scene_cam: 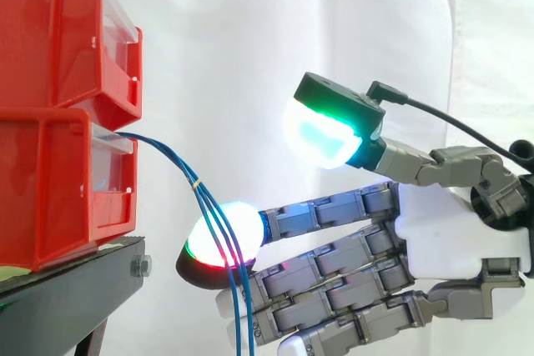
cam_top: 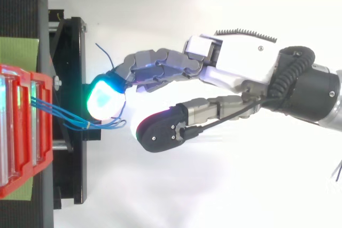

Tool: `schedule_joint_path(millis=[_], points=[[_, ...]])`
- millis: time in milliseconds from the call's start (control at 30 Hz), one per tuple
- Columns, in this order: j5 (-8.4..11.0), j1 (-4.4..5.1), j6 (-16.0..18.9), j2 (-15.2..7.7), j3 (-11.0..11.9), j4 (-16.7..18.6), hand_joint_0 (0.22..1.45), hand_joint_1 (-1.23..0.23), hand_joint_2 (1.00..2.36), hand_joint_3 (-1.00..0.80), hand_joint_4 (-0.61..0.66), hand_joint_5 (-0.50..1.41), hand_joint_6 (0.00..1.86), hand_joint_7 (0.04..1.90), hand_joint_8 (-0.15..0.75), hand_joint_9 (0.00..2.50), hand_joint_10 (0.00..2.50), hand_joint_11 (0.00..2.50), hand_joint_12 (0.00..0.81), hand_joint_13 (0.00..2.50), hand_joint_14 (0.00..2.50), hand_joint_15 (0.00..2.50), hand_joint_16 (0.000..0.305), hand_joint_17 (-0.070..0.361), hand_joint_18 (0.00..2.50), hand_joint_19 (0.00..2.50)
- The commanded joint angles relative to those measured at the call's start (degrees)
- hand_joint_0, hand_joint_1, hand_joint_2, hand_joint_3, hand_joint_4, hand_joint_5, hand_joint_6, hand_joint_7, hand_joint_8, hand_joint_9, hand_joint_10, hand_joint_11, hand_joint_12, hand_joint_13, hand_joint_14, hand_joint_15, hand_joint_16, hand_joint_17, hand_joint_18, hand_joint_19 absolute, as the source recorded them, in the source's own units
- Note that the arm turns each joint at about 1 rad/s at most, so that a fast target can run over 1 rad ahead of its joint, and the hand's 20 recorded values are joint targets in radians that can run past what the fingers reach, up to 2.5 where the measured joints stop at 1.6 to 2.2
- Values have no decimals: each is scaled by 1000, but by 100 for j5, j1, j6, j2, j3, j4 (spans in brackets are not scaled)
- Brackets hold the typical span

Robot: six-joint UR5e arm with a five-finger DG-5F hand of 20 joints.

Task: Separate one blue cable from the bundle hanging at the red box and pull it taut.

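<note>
I have the hand [scene_cam: 455, 235] spread: its fingers reach straight out to the left, and the thumb [scene_cam: 334, 122] is raised well apart above them. Nothing is pinched. In the side view the blue cables [scene_cam: 177, 162] cross one fingertip [scene_cam: 224, 235]; I cannot tell whether they touch. The bundle leaves the lower red box [scene_cam: 50, 189], is bound by a small tie [scene_cam: 195, 183], and hangs beside the black stand [scene_cam: 67, 298].

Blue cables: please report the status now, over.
Hand open, fingertip against blue cables. Cables together, slack, from lower red bin. Nothing blocking.
</note>
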Motion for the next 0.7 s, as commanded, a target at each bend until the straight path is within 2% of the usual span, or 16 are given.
schedule_joint_path(millis=[0,100,300,433,567,667], points=[[-9,9,-13,-126,33,91,539,-488,1000,-500,209,-213,503,804,246,439,7,184,298,273,1,39,43,97,338,391],[-18,-17,66,-240,121,135,539,-489,1000,-500,209,-213,503,799,247,440,5,180,299,273,0,36,43,97,338,391],[-18,-9,93,-232,165,126,541,-488,1000,-500,205,-212,503,802,245,436,6,176,298,274,2,35,43,97,339,391],[-27,0,75,-240,244,126,549,-562,1000,-500,206,-209,503,804,246,444,6,181,298,284,1,45,43,96,356,393],[-80,-9,40,-240,367,135,556,-624,1000,-500,209,-207,503,811,242,448,7,183,299,306,2,54,42,95,364,399],[-229,-9,-144,-240,464,135,558,-662,1000,-500,211,-206,503,811,242,453,7,187,301,320,2,65,42,95,370,398]])
